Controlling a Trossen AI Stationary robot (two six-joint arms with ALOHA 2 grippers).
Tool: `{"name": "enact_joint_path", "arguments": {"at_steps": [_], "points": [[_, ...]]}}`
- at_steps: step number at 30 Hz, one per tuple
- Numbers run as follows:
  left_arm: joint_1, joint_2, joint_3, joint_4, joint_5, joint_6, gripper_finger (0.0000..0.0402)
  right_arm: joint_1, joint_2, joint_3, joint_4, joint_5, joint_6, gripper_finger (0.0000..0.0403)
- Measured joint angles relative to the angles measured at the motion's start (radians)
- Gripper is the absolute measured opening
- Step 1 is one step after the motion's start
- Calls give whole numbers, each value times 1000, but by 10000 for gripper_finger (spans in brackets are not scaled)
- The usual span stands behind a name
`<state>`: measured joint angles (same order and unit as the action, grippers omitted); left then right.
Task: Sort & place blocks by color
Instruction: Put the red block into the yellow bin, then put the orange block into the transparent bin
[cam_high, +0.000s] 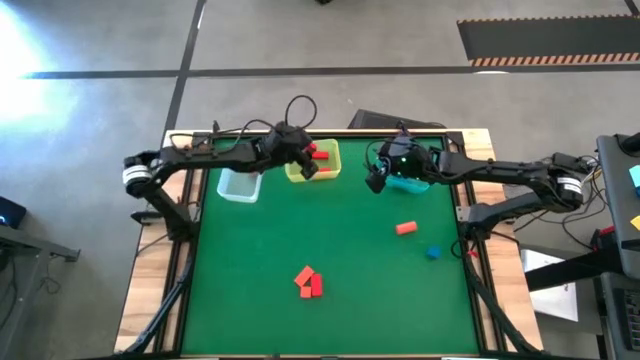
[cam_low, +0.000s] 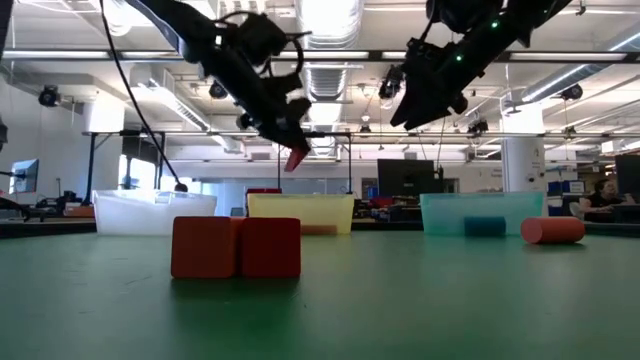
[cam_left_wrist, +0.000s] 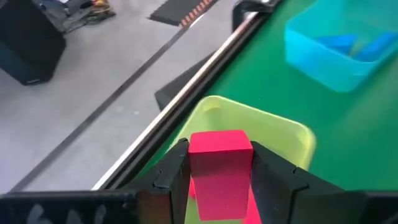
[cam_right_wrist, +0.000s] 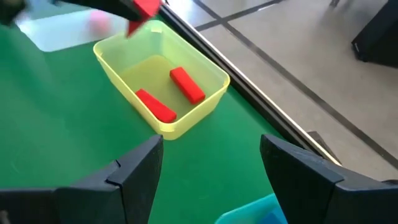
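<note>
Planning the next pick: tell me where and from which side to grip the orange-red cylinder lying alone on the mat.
Probably from straight above, fingers closing across the middle of the orange-red cylinder. It lies on its side, nothing touches it, and the blue block sits apart. The open right end effector, hovering by the teal bin, is nearest.

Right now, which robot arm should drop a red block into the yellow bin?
The left. Its gripper already pinches a red block above the yellow bin. The right gripper hangs open and empty over the teal bin.
</note>
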<state>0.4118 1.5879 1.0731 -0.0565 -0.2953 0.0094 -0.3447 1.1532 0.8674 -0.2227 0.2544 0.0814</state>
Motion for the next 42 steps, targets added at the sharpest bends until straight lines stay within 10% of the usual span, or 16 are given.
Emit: {"name": "enact_joint_path", "arguments": {"at_steps": [18,32,42], "points": [[49,78,-2,24,-1,-4,186,0,-39,-51,3,-1,47,258],[-128,-16,-7,24,4,93,188,48,-1,-55,-83,-83,152,258],[-222,-102,-68,29,5,102,189,145,-5,-5,-374,-316,197,258]]}}
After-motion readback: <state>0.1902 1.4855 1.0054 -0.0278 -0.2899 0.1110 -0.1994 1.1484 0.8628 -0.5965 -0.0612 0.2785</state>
